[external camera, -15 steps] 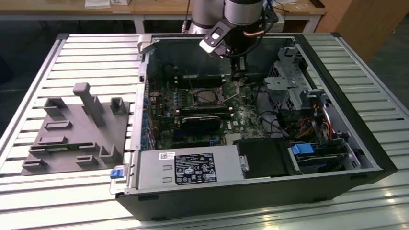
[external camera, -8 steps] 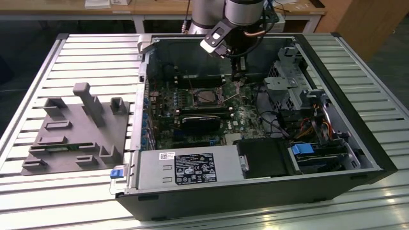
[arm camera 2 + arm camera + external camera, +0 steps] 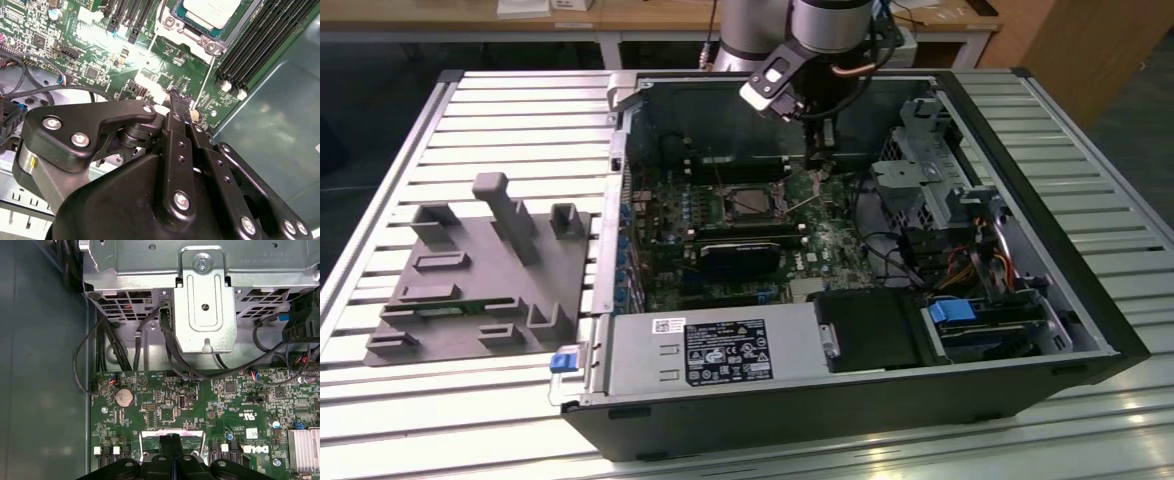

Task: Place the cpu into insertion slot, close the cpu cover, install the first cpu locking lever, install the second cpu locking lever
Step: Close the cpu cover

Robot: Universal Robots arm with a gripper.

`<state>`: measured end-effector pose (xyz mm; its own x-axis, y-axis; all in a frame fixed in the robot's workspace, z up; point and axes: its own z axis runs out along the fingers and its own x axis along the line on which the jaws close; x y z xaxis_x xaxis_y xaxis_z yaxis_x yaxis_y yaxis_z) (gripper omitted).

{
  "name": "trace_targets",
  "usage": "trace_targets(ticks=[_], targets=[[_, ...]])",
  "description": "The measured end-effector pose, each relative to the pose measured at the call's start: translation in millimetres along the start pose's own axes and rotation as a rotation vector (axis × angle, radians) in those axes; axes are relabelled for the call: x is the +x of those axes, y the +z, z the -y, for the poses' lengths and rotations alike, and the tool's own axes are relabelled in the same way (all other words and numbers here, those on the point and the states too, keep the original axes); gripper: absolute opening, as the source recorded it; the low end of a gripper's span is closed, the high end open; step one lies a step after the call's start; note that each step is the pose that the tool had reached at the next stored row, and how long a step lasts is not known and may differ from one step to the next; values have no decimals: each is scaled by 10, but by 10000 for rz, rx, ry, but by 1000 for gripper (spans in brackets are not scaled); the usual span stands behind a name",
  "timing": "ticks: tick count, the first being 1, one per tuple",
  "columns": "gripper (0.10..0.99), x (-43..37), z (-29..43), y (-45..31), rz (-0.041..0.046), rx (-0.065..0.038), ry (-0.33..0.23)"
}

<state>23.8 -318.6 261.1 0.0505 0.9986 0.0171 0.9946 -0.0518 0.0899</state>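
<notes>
Open black metal computer case [image 3: 854,415] lies on a slatted white table [image 3: 520,120] with the green motherboard [image 3: 843,245] exposed. The small flat square chip with a dull silver-grey metal top, the cpu [image 3: 212,7], sits inside the square dark socket with a silvery metal rim, the insertion slot [image 3: 210,46]. It is just beside the long black memory slots [image 3: 260,37]. In the exterior view that socket lies toward the far middle of the board. Cannot tell whether the thin silver cpu cover is down over the chip. Two thin bright wire rods [image 3: 209,75] run from the socket's corners toward the arm. Judged to be the locking levers, unlatched, though not certain. The black articulated gripper [image 3: 176,97] hangs low over the board, near the socket on the exterior view's right and apart from the cpu. Its fingers [image 3: 166,445] are drawn together with barely a seam between them, and nothing is visibly held. In the first wrist view a silvery frame-like edge [image 3: 149,440] lies right at the tips; identity unclear. Handling judgement: the cpu is light, rigid and smooth-topped, so slippery on the flat. Take it only by opposite edges, keep it level and do not press, since the socket contacts beneath are likely delicate. The wire rods look stiff and springy, and are best taken at their free ends.
</notes>
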Motion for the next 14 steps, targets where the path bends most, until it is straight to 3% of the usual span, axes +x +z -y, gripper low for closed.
trace_targets(ticks=[14], targets=[[102,2,-49,5,1,0,0]])
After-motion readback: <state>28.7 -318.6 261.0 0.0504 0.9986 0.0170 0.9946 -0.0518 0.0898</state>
